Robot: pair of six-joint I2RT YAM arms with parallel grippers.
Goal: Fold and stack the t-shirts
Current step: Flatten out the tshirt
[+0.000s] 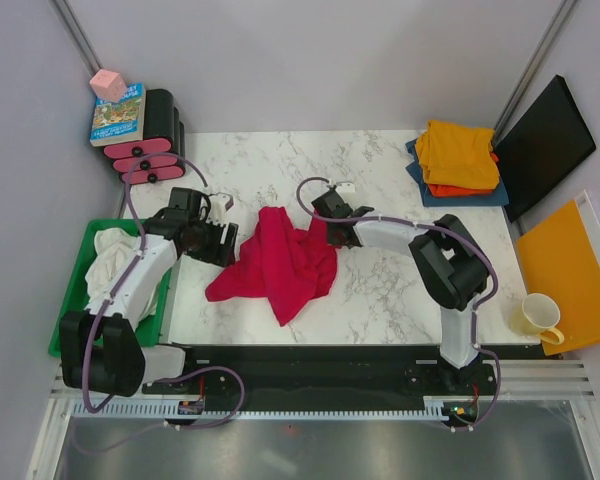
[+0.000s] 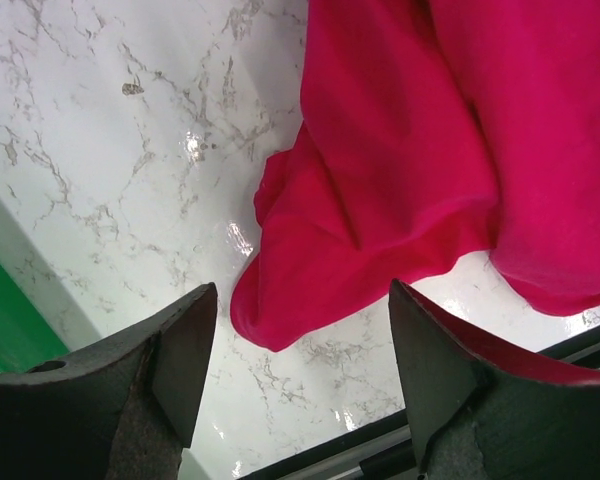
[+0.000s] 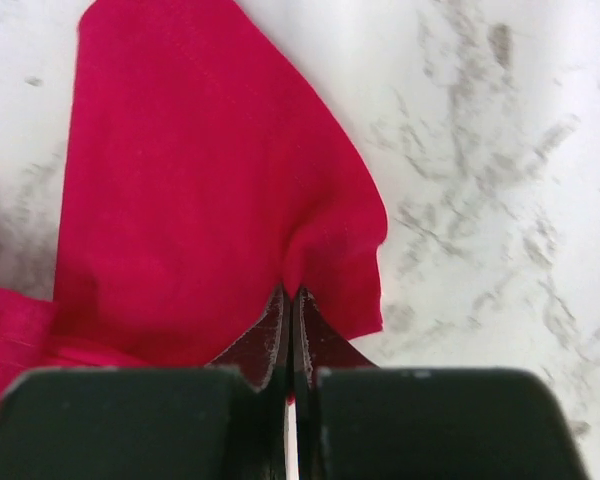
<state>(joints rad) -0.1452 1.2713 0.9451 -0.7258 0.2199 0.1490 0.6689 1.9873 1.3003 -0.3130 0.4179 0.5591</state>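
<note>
The crimson-red t-shirt point(image 1: 280, 262) lies crumpled on the marble table point(image 1: 400, 290) between my two arms. My right gripper point(image 1: 318, 232) is shut on a fold of the shirt's right edge point(image 3: 320, 250), the cloth pinched between the closed fingers. My left gripper point(image 1: 223, 243) is open and empty at the shirt's left edge; in the left wrist view its fingers point(image 2: 185, 340) hover over bare marble just short of the red cloth point(image 2: 380, 170). Yellow-orange, orange and blue shirts point(image 1: 458, 160) are stacked at the back right. A white shirt point(image 1: 108, 262) lies in the green bin.
The green bin point(image 1: 70, 300) stands at the left edge beside the left arm. Pink-and-black cases point(image 1: 152, 140) with a book and a pink cube stand at the back left. A black panel point(image 1: 542, 140), a flat orange board point(image 1: 570, 270) and a cream mug point(image 1: 538, 316) are at the right.
</note>
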